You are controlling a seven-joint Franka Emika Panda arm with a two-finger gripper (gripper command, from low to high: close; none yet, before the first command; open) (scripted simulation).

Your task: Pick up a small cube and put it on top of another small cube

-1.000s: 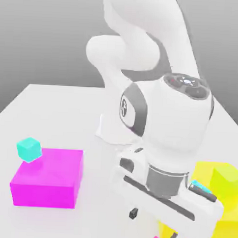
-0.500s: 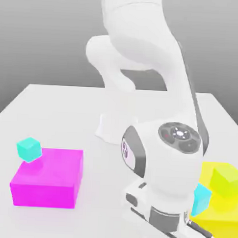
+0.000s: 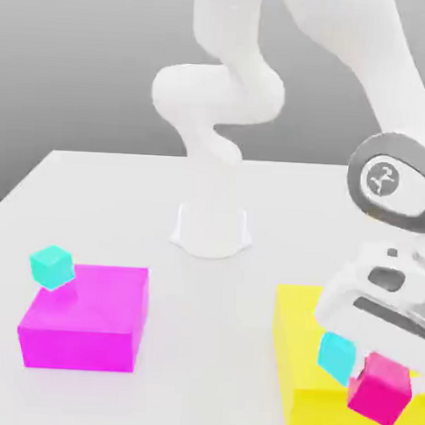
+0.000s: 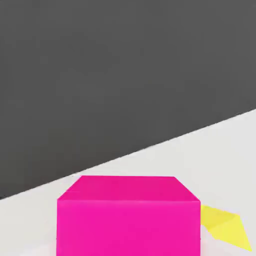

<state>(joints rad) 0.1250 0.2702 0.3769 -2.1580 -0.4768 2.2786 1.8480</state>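
You now have the small pink cube (image 3: 380, 389) up off the table (image 3: 120, 202). A second ago the gripper (image 3: 385, 370) hung low at the table's front edge with its jaws wide over that cube; since then they have come together on it, and the arm has swung toward the exterior view's right. The cube now hangs tilted, clamped between the jaws, over the front part of the yellow block (image 3: 297, 343), just beside the cyan cube (image 3: 337, 356) that sits there. In the hand view the pink cube (image 4: 129, 215) sits close under the camera, with a sliver of yellow past one edge.

That means the pick looks done and the placing remains: I judge you still need to line the pink cube up over a cyan one and lower it level.

The other cyan cube (image 3: 52, 266) keeps its place at the back corner of the big magenta block (image 3: 87, 319). No readable writing anywhere; the wrist bears only a small emblem (image 3: 382, 177).
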